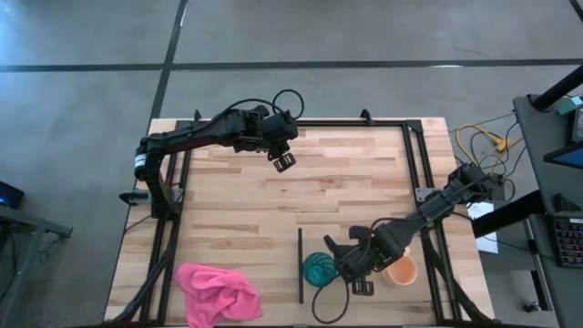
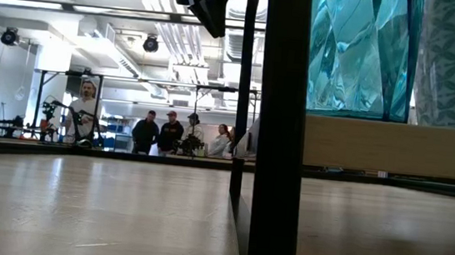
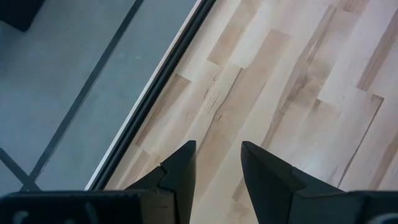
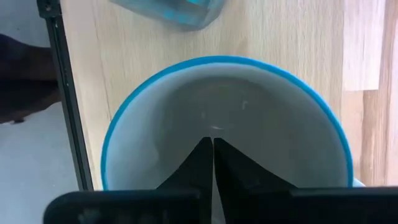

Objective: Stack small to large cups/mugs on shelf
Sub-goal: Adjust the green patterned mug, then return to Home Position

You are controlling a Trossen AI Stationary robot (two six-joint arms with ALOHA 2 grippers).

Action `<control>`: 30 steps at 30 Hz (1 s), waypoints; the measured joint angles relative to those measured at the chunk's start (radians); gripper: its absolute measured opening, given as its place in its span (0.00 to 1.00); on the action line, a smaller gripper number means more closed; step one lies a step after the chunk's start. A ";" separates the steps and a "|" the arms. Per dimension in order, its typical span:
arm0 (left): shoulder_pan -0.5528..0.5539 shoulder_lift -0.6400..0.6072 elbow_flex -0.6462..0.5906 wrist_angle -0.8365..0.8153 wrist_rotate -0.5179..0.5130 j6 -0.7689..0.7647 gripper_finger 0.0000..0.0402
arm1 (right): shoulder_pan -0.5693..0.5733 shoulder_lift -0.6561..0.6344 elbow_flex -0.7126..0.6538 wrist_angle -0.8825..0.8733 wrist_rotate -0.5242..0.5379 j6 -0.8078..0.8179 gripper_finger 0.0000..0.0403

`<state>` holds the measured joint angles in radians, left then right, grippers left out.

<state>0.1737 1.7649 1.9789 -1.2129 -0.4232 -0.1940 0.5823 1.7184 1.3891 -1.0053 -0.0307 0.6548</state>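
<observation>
While hovering straight over the white mug (image 4: 227,118) on the shelf (image 4: 124,43) — right gripper (image 4: 213,162) pinched together, clasping nothing, mouth directly beneath. Teal tumbler (image 1: 319,269) just beside, orange mug (image 1: 401,271) opposite. Left gripper (image 3: 217,165) parted, only partway — no help.

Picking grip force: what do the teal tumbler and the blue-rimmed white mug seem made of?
Teal faceted tumbler: likely clear plastic or glass; light passes through its facets. White mug with blue rim: probably glazed ceramic, opaque with a smooth interior. Right gripper is over its mouth.
</observation>
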 joint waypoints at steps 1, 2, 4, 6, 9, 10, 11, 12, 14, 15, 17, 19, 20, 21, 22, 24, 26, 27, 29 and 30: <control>0.000 0.000 0.000 0.000 0.000 0.000 0.28 | 0.000 0.000 0.000 0.000 0.000 0.000 0.02; 0.000 0.000 0.000 0.000 0.000 0.000 0.28 | 0.000 0.000 0.000 0.000 -0.001 0.000 0.02; 0.000 0.000 0.000 0.000 0.000 0.000 0.28 | 0.000 0.000 0.000 0.000 -0.010 0.001 0.02; 0.000 0.000 0.000 0.000 0.000 0.000 0.28 | 0.001 0.000 0.000 -0.001 -0.027 0.002 0.02; 0.000 0.000 0.000 0.000 0.000 0.000 0.28 | 0.009 0.000 0.000 -0.003 -0.029 0.017 0.02; 0.000 0.000 0.000 0.000 0.000 0.000 0.28 | 0.012 0.000 0.000 -0.007 -0.029 0.027 0.02; 0.000 0.000 0.000 0.000 0.000 0.000 0.28 | 0.015 0.000 0.000 -0.010 -0.029 0.036 0.02; 0.000 0.000 0.000 0.000 0.000 0.000 0.28 | 0.018 0.000 0.000 -0.014 -0.029 0.043 0.02; 0.000 0.000 0.000 0.000 0.000 0.000 0.28 | 0.028 0.000 0.000 -0.015 -0.029 0.051 0.02; 0.000 0.000 0.000 0.000 0.000 0.000 0.28 | 0.032 0.000 0.000 -0.015 -0.029 0.056 0.02; 0.000 0.000 0.000 0.000 0.000 0.000 0.28 | 0.036 0.000 0.000 -0.015 -0.029 0.063 0.02; 0.000 0.000 0.000 0.000 0.000 0.000 0.28 | 0.036 0.000 0.000 -0.013 -0.027 0.063 0.02; 0.000 0.000 0.000 0.000 0.000 0.000 0.28 | 0.035 0.000 0.000 -0.007 -0.025 0.063 0.02; 0.000 0.000 0.000 0.000 0.000 0.000 0.28 | 0.033 0.000 0.000 -0.001 -0.023 0.063 0.02; 0.000 0.000 0.000 0.000 0.000 0.000 0.28 | 0.032 0.000 0.000 0.004 -0.021 0.067 0.02; 0.000 0.000 0.000 0.000 0.000 -0.001 0.28 | 0.030 0.000 0.000 0.007 -0.020 0.071 0.02; 0.000 0.000 0.000 -0.001 0.000 -0.001 0.28 | 0.030 -0.001 0.000 0.008 -0.019 0.071 0.02; 0.000 0.000 0.000 -0.001 0.000 -0.001 0.28 | 0.031 -0.002 0.000 0.009 -0.018 0.071 0.02; 0.000 0.000 0.000 -0.001 0.000 -0.001 0.28 | 0.031 -0.005 0.006 0.006 -0.018 0.071 0.02; 0.000 0.000 0.000 -0.001 0.000 -0.001 0.28 | 0.031 -0.006 0.016 0.007 -0.017 0.071 0.02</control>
<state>0.1736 1.7648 1.9789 -1.2140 -0.4232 -0.1947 0.6132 1.7124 1.4047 -0.9980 -0.0479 0.7258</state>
